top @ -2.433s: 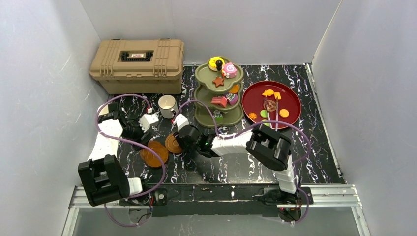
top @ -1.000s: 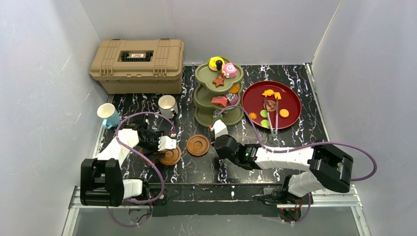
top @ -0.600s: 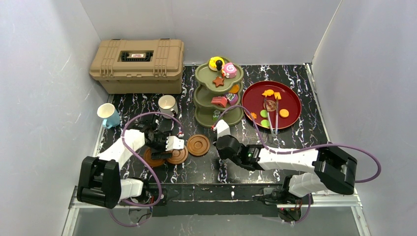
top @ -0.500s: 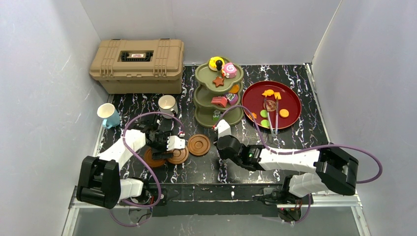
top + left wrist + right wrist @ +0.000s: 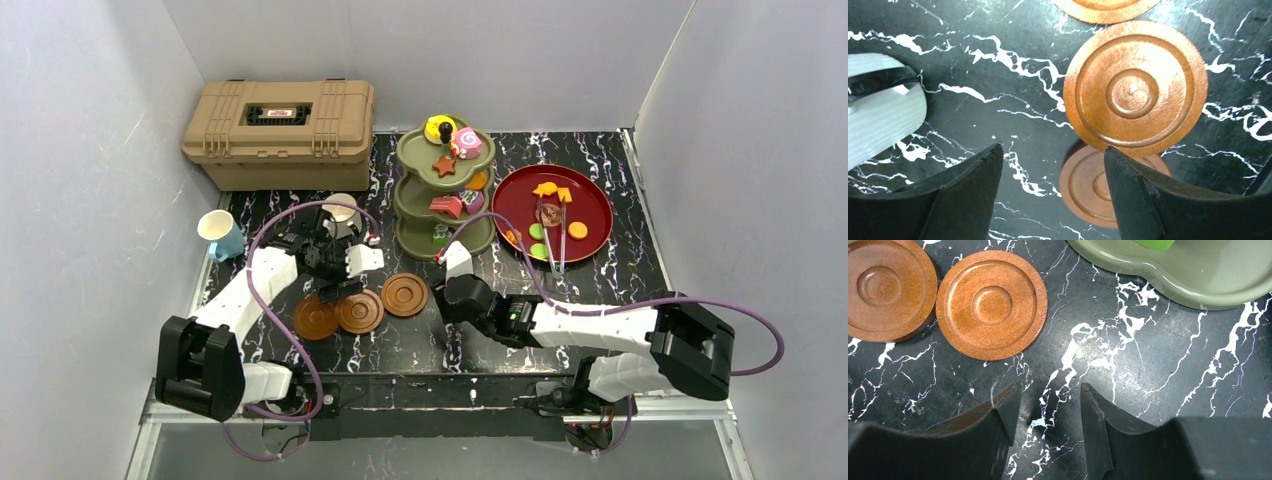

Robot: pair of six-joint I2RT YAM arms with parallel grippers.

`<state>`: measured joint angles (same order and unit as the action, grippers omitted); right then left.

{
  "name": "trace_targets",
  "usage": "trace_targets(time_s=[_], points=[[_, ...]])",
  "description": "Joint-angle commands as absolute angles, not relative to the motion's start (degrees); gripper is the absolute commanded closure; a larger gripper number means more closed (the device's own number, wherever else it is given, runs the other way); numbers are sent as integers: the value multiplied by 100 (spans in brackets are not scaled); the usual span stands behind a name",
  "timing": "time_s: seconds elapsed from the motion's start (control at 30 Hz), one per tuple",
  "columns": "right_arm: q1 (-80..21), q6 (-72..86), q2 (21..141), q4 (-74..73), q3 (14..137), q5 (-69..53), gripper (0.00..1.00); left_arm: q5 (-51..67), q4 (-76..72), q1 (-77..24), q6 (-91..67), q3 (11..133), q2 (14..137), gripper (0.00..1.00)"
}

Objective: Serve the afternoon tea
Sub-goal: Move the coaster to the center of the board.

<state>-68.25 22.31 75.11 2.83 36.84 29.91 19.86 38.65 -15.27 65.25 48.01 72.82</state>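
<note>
Left pincer rose above marbled table (grey walls).

The left arm rose from its base and bent inward, well to the left of the 3-tier stand. Its wrist turned the left gripper downward, left of the stand's lowest tier and nearer the bases. Its 2 fingers stood wide apart, holding nothing. The right arm lay low, stretched leftward. The right gripper sat just in front of the stand, its 2 fingers parted and gripping nothing.
</note>
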Motion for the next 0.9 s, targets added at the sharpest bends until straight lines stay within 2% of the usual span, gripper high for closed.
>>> trace_targets(time_s=[0.0,0.23,0.47,0.87], points=[[-6803,2273,7297,265,3680,3192,44,2177,4201,-1756,6105,4805,7454,28],[-6803,2328,7058,203,3528,3278,43,1517,4028,-1679,6604,4462,7384,28],[-6803,2424,7005,234,3457,3287,42,1677,4444,-1309,7346,4698,7411,29],[-6803,2539,6868,210,3458,3439,40,1703,3713,-2124,6486,4288,7713,31]])
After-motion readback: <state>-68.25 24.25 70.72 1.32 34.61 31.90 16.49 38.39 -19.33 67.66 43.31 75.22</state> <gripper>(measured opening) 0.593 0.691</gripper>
